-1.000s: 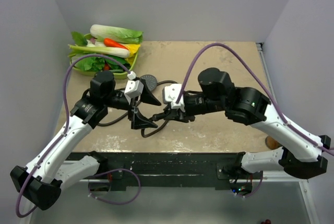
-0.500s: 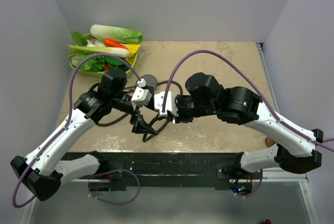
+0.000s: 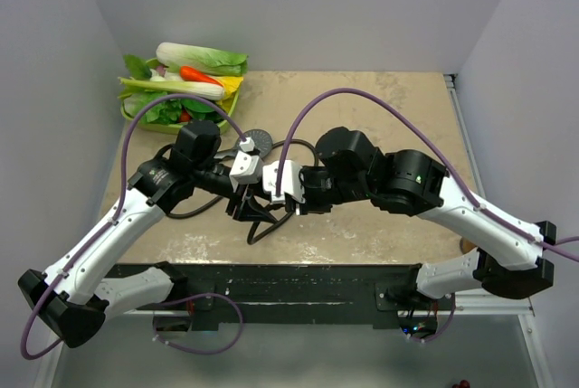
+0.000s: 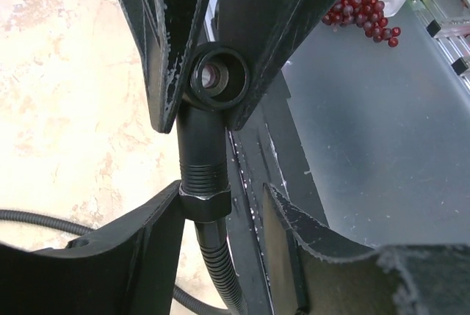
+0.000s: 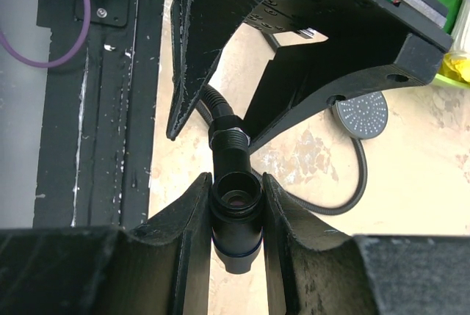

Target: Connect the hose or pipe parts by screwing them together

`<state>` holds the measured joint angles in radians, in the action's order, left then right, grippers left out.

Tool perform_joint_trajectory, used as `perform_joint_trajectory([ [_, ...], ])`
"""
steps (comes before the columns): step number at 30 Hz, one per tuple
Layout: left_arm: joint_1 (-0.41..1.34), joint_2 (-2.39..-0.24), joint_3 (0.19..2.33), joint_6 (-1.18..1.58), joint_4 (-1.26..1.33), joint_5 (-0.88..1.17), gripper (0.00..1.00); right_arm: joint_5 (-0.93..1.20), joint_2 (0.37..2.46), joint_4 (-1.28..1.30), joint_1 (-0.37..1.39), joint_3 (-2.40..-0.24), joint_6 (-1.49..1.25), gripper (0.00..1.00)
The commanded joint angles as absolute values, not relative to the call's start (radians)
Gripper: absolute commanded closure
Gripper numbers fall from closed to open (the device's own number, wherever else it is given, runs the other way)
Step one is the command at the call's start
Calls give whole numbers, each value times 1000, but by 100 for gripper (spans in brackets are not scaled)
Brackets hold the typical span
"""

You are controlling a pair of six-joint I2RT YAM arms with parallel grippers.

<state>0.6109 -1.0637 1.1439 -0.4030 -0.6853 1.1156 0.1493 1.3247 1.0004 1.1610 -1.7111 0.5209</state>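
A short black tubular fitting (image 5: 235,216) is held above the beige stone-look table (image 3: 380,108). The right gripper (image 5: 235,183) is clenched on its smooth body, one finger on each side. At the fitting's ribbed end sits the hex end nut (image 4: 205,202) of the long thin dark flexible hose (image 4: 218,274), touching it in line; whether the threads have caught I cannot tell. The left gripper (image 4: 222,196) straddles that nut with jaws released: one finger rests against it and the other stands just apart. Beyond the fitting, on the table, the dark grey round-faced shower head (image 5: 360,114) lies face up with the hose curving to it. Well past the fitting, at the far left corner, lies a heap of toy vegetables (image 3: 194,62).
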Motion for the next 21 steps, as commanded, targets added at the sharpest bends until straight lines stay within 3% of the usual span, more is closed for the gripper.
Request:
perform_joint_trajectory([
  [1,615,-1046,1180,-391,-640,1146,50,166,1325,962,1164,-1759,525,100],
  [4,617,-1043,1175,-387,-627,1150,53,169,1331,959,1164,-1764,520,100],
  [7,615,-1043,1172,-376,-614,1157,66,169,1335,954,1166,-1769,517,100],
  [11,615,-1040,1166,-382,-621,1157,74,169,1325,939,1167,-1766,511,100],
  [13,617,-1037,1163,-383,-624,1157,69,160,1322,942,1167,-1764,511,100],
  [14,615,-1037,1161,-382,-624,1157,63,156,1321,945,1166,-1767,511,100],
  [15,615,-1035,1161,-380,-624,1155,51,152,1322,954,1166,-1769,514,100],
  [21,615,-1034,1164,-379,-632,1138,46,137,1316,960,1166,-1767,517,100],
])
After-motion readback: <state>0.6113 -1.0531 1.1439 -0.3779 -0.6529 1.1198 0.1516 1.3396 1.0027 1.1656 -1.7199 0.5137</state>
